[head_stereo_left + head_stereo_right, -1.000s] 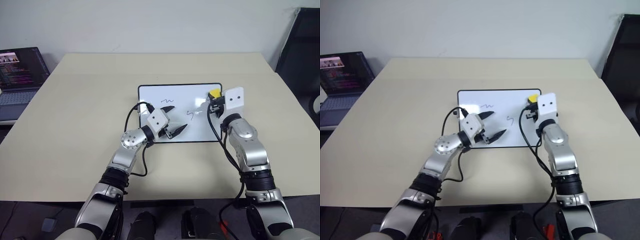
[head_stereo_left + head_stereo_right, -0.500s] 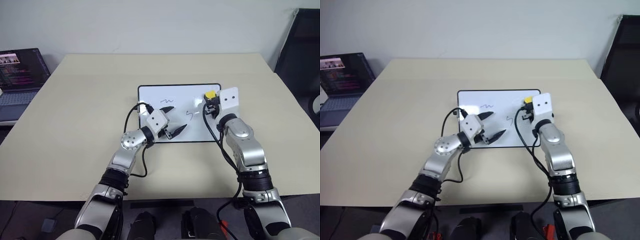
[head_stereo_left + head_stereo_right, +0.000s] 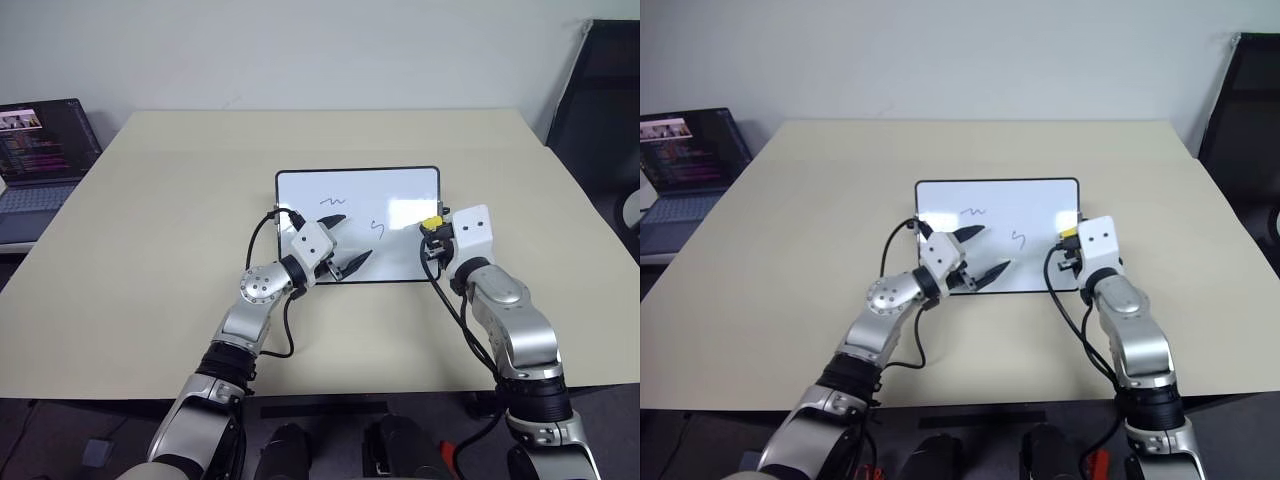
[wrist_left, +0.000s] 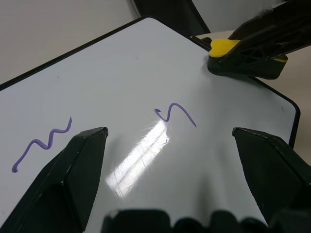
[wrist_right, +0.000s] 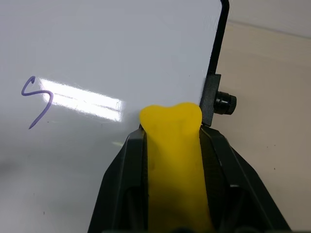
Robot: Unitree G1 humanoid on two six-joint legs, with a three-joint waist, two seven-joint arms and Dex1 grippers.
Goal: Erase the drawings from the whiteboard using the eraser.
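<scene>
Sits partly done at best, judging by the marks left. Far off at 10 o'clock on the table [image 3: 150,220], beyond its edge: an open laptop [image 3: 40,150], well apart from the work. On the whiteboard [image 3: 395,190], at table centre, two drawings [image 3: 333,201] to clear: a wavy squiggle at about 10 o'clock from board centre and an S-shaped squiggle [image 3: 377,228] near centre, slightly toward 5 o'clock. At 7 o'clock over the board's near edge, the left gripper [image 3: 357,237], fingers spread wide and empty, pointing toward the S-shaped mark; cannot tell whether touching the board. Likely in the way of any sweep toward the wavy squiggle, together with its trailing black cable [image 3: 262,235]. At 4 o'clock, by the board's right edge, the right gripper [image 3: 431,232], clamped tight on the eraser [image 5: 172,126], yellow tip poking out past the fingers, just inside the black frame and beside the side knob [image 5: 226,102]. Around the eraser, bare glossy white and a glare patch, no ink. Calls next, probably, for a pass toward 9 o'clock across the S-shaped mark, then on to the wavy one. Past the table at 2 o'clock: a dark chair [image 3: 600,100], no hindrance.
</scene>
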